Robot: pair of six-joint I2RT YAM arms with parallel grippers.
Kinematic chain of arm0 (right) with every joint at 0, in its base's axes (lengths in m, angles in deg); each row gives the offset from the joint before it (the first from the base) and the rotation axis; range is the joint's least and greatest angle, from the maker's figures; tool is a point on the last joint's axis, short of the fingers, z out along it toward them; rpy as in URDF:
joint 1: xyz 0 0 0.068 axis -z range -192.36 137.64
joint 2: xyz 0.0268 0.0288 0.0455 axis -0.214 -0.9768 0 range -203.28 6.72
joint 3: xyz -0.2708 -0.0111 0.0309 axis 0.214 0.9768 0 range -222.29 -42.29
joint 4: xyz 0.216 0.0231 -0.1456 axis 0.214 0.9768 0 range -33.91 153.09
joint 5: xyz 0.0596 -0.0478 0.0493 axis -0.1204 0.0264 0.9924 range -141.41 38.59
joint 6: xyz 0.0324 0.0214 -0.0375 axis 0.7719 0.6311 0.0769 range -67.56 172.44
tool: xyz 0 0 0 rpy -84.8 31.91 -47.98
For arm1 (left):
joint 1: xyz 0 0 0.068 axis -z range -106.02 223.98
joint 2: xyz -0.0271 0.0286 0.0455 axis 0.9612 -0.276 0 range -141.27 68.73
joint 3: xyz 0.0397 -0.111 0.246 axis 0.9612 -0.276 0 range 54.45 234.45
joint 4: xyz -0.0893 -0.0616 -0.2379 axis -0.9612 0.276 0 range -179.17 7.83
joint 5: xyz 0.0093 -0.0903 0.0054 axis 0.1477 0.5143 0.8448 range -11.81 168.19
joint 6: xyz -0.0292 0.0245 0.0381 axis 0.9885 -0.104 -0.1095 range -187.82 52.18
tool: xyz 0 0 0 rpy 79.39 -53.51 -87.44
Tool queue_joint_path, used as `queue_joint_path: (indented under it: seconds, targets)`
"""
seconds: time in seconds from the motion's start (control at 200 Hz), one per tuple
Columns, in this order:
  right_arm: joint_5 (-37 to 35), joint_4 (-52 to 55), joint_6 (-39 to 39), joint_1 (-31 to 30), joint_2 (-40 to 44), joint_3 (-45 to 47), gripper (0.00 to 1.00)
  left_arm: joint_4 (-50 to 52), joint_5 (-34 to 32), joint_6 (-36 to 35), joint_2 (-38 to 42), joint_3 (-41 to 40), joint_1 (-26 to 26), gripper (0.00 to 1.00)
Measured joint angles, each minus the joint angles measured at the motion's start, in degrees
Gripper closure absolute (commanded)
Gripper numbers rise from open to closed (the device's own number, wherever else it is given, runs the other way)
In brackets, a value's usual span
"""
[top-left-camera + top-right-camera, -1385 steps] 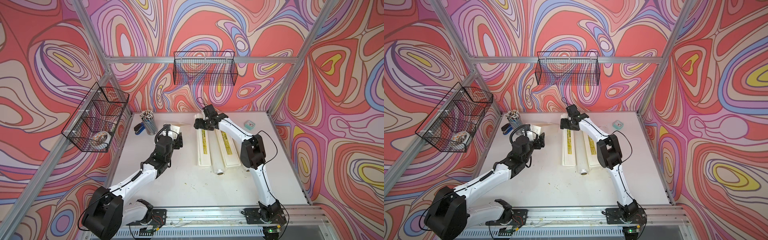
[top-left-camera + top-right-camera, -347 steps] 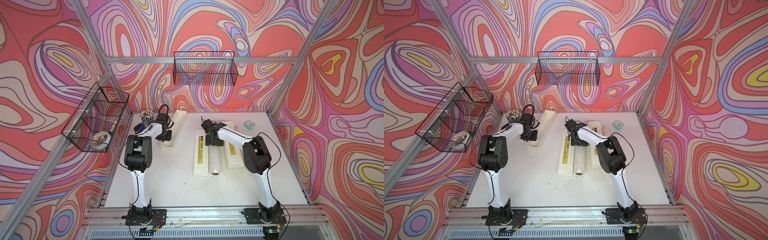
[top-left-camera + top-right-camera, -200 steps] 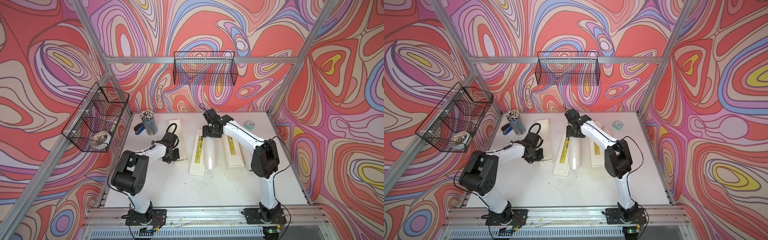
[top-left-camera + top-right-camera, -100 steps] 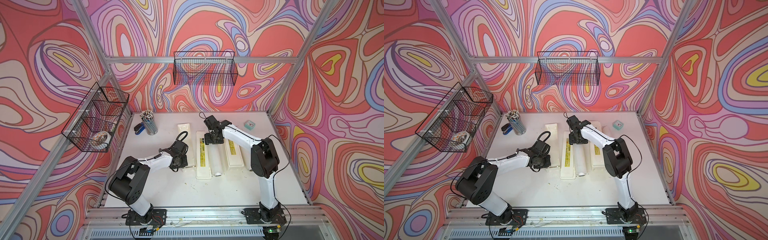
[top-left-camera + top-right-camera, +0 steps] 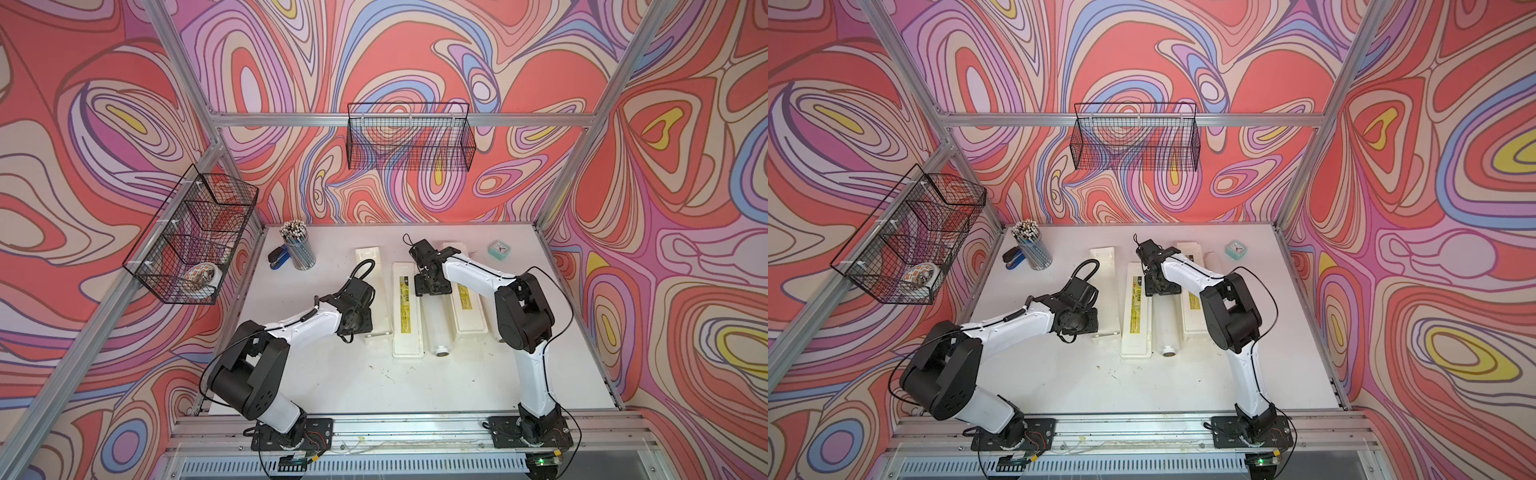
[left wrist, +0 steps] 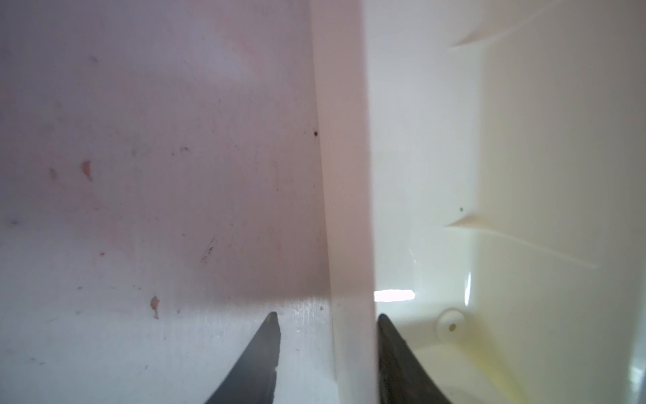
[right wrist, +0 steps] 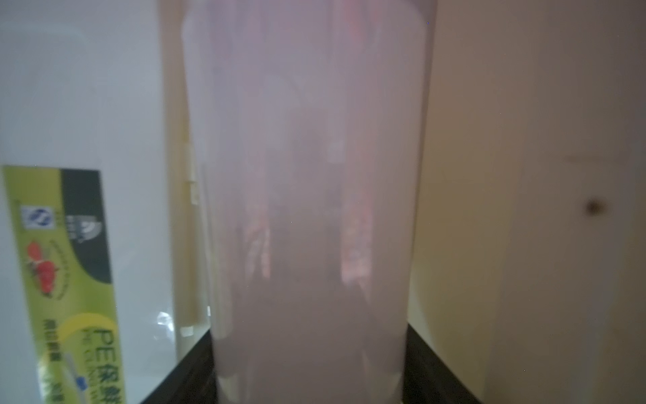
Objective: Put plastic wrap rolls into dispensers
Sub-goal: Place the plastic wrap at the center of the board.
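Moved: since the earlier top views the open box (image 5: 368, 259) has been brought from beside the pencil cup (image 5: 297, 245) to lie just beside the middle box (image 5: 407, 307). The roll (image 5: 435, 324), seen tilted beside that box a second ago, is now lowered.
Left gripper (image 6: 327, 316): it is set astride one long wall of the open box (image 6: 349, 175). The fingers are parted. One finger (image 6: 265, 349) is seen clear of the wall with table showing between, and the other is close against the inner face.
Right gripper (image 7: 309, 367): it is closed on the roll (image 7: 307, 175), with a dark finger (image 7: 430, 370) pressed to each side. In both top views the grip is seen on the roll's far half.
Roll: it is laid lengthwise in the gap between the middle box and the right-hand box (image 5: 469, 320), outside both. Its round near end reaches slightly past their near ends.
Middle box: it is turned label up, and the yellow-green strip (image 7: 63, 262) is seen beside the roll.
Right-hand box: it is also turned label up, and is partly covered by the right arm.
Open box: ribs and a small round peg are seen inside it in the left wrist view.
Table (image 5: 374, 382): a blue stapler (image 5: 277, 257) is placed beside the pencil cup, and a small clock (image 5: 498, 250) is placed at the far right.
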Motion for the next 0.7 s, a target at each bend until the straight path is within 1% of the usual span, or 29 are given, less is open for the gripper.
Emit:
queue_joint_path:
  seconds: [0.1,0.105,0.125,0.15,0.346,0.471,0.566,0.701]
  targets:
    - [-0.1,-1.1,0.8,0.0,0.0,0.7,0.15,0.9,-0.9,-1.6,2.2,3.1,-0.4,0.50]
    - [-0.1,-1.2,0.8,0.0,0.0,0.8,0.14,0.9,-0.9,-1.7,2.2,3.1,-0.4,0.50]
    - [0.1,-1.4,1.0,0.0,0.0,1.0,0.04,1.0,-1.0,-2.1,2.8,3.7,-0.7,0.50]
    - [0.3,-1.6,1.1,0.0,0.0,1.3,0.02,1.1,-1.1,-2.5,3.2,4.3,-1.0,0.50]
    - [2.2,-2.6,2.3,0.0,0.5,5.2,0.02,2.4,-1.2,-4.5,5.3,6.4,-5.3,0.49]
    - [3.4,-2.8,3.0,0.0,2.5,7.4,0.02,3.1,-1.2,-5.7,5.4,6.6,-7.4,0.49]
    - [4.2,-3.0,3.4,0.0,3.7,8.8,0.07,3.5,-1.2,-6.4,5.4,6.6,-8.7,0.49]
    - [5.0,-3.1,3.5,0.0,3.8,9.6,0.23,3.9,-1.0,-7.3,5.4,6.6,-10.0,0.50]
